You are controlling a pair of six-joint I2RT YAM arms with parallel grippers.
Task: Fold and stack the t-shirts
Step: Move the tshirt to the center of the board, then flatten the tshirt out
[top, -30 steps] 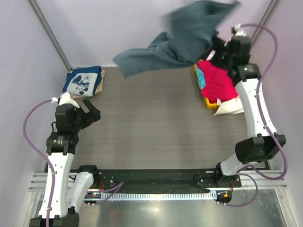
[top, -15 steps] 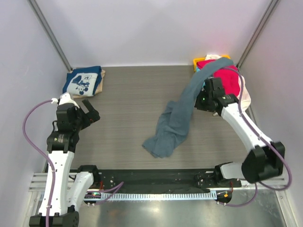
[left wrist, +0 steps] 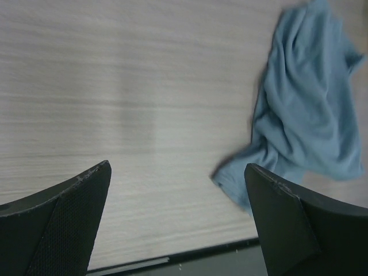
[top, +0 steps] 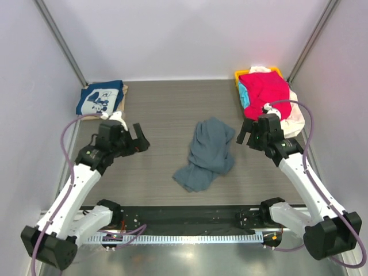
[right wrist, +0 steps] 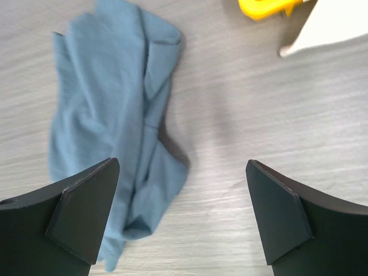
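Note:
A slate blue-grey t-shirt (top: 207, 152) lies crumpled in a loose heap mid-table; it also shows in the left wrist view (left wrist: 310, 115) and the right wrist view (right wrist: 115, 115). My right gripper (top: 244, 136) hovers open just right of the heap (right wrist: 183, 162), holding nothing. My left gripper (top: 140, 140) is open and empty to the shirt's left (left wrist: 177, 167). A folded navy t-shirt with white cartoon print (top: 100, 98) rests on a tan one (top: 123, 99) at the far left. Red (top: 264, 92), turquoise (top: 245, 99) and cream (top: 293, 118) t-shirts are piled at the far right.
The yellow basket (top: 241, 75) under the pile stands in the far right corner, its corner (right wrist: 261, 8) and cream cloth (right wrist: 333, 29) also in the right wrist view. Metal frame posts (top: 60, 43) rise at both back corners. The table's dark front edge (left wrist: 172, 259) runs near the left gripper.
The right arm swung the blue-grey shirt down from above the basket onto the table and let go, its jaws opening. The left arm moved right toward the shirt.

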